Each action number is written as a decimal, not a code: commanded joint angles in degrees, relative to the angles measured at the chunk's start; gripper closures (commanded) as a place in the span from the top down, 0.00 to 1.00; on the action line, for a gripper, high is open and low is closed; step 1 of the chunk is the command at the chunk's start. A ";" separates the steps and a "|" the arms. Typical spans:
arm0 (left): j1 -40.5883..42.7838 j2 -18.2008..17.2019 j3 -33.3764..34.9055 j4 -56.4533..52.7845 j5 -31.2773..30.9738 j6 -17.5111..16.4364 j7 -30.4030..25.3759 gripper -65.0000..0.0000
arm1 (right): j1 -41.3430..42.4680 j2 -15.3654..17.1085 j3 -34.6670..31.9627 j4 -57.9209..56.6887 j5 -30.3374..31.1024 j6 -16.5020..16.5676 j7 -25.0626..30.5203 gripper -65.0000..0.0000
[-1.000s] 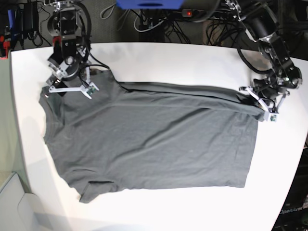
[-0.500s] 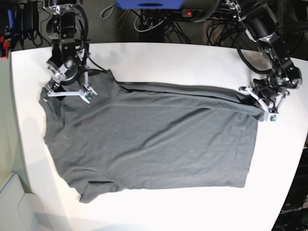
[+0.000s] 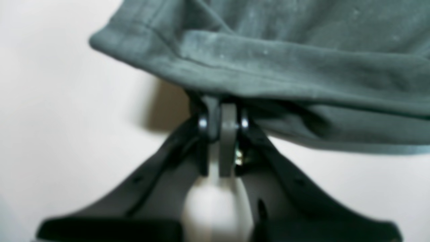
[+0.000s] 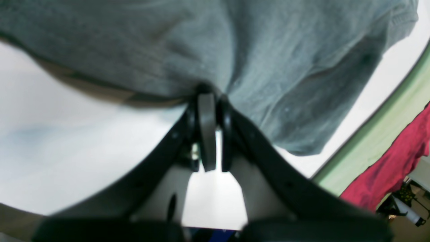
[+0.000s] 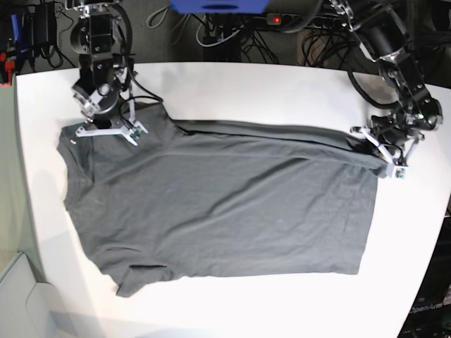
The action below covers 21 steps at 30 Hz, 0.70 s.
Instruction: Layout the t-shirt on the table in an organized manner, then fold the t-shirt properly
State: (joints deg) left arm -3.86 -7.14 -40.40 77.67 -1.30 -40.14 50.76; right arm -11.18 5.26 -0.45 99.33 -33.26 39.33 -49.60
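Note:
The dark grey t-shirt [image 5: 225, 204] lies spread flat on the white table [image 5: 268, 91], collar end to the left and hem to the right. At the shirt's far left corner my right gripper [image 5: 106, 129] sits shut on the fabric; the right wrist view shows its fingertips [image 4: 209, 92] pinching a bunched fold of the t-shirt [image 4: 268, 67]. My left gripper [image 5: 378, 151] is at the far right corner, shut on the hem. In the left wrist view the fingertips [image 3: 221, 111] vanish under the folded hem of the t-shirt [image 3: 285, 67].
Beyond the table's far edge lie black cables [image 5: 232, 39] and a blue object [image 5: 218, 5]. A pale green surface [image 4: 376, 141] and a red cloth [image 4: 393, 168] lie past the table's left side.
My right gripper has closed on the shirt's far left corner, having stood open above it before. The left gripper and the rest of the shirt have stayed put.

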 commanded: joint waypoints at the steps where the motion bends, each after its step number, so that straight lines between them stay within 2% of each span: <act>1: -0.93 -0.82 0.09 0.79 0.11 0.14 -0.08 0.00 | 0.06 0.50 0.23 2.08 0.24 0.67 -0.02 0.00; 4: -0.93 -0.73 0.09 0.79 0.11 0.14 -0.08 0.00 | -0.03 1.73 0.05 6.56 0.24 0.67 -0.55 0.00; 10: -0.93 -0.82 -0.08 0.79 0.11 0.14 -0.08 0.00 | 0.94 2.17 0.14 11.31 0.07 0.67 -0.55 0.00; 15: -0.93 -0.91 -0.08 0.88 0.11 0.14 -0.08 0.00 | 4.28 2.88 0.05 11.04 0.07 0.67 -0.55 0.00; 21: -0.76 -0.91 -0.08 0.88 0.11 0.14 -0.08 0.00 | 12.19 2.79 -1.35 10.87 0.16 0.67 -0.64 0.00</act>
State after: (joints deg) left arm -3.86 -7.31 -40.40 77.67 -1.15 -40.14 50.92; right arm 0.12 7.79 -1.78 109.40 -32.80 40.45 -51.11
